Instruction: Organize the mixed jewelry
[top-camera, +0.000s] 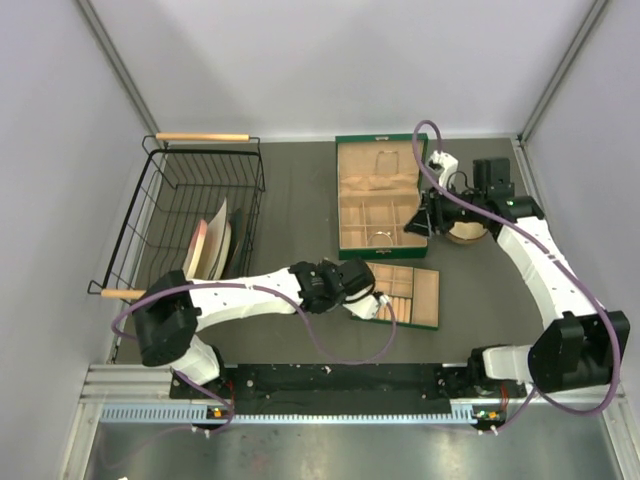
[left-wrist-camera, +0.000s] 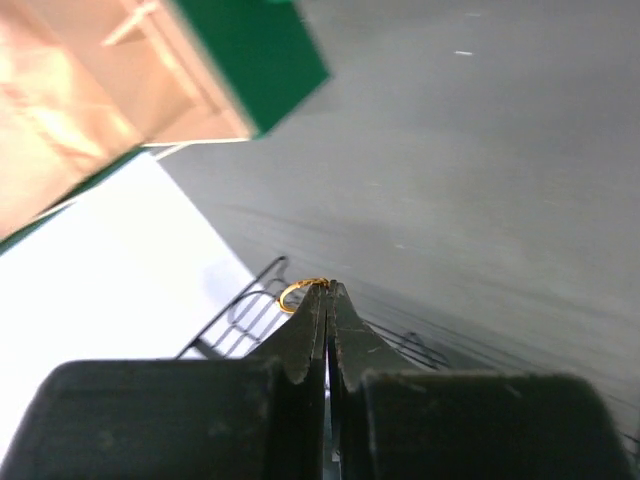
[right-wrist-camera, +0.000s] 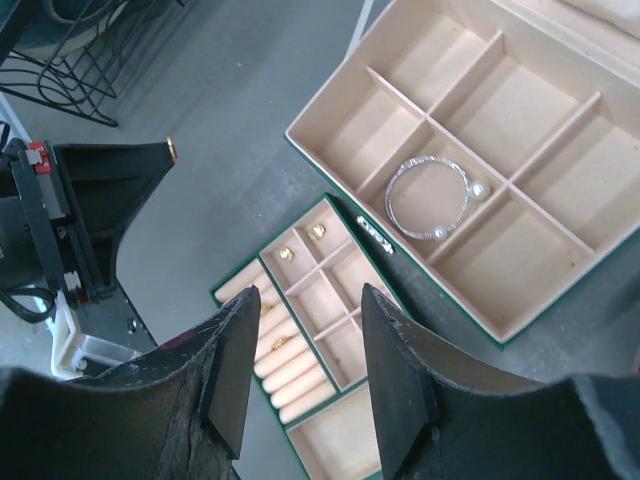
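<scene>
A dark grey table (top-camera: 300, 200) is carrying everything, with a black wire basket with wooden handles (top-camera: 150, 190) sitting at its left side. An open green jewellery box with a tan lining (top-camera: 378, 140) is lying at the centre back. Just in front of it, a tan compartment tray (top-camera: 425, 300) is lying flat, apart from the box. A round wooden stand (top-camera: 465, 235) is standing beside the box's right wall. The left gripper (left-wrist-camera: 327, 290) is reaching in at the tray's left edge with its fingers pressed together. They are pinching a thin gold-coloured ring (left-wrist-camera: 298, 294) at their very tips, and the ring is sticking out to one side with the basket's black wires showing behind it. The right gripper (right-wrist-camera: 310, 292) is hanging over the box's right front corner, its fingers partly open and gripping nothing. A silver bracelet with two pearl ends (right-wrist-camera: 392, 190) is lying in one of the box's middle compartments. In the tray, two small gold-coloured studs (right-wrist-camera: 285, 255) are sitting in neighbouring square compartments at the back. Another gold-coloured ring (right-wrist-camera: 278, 343) is resting among the padded rolls along the tray's left side.
</scene>
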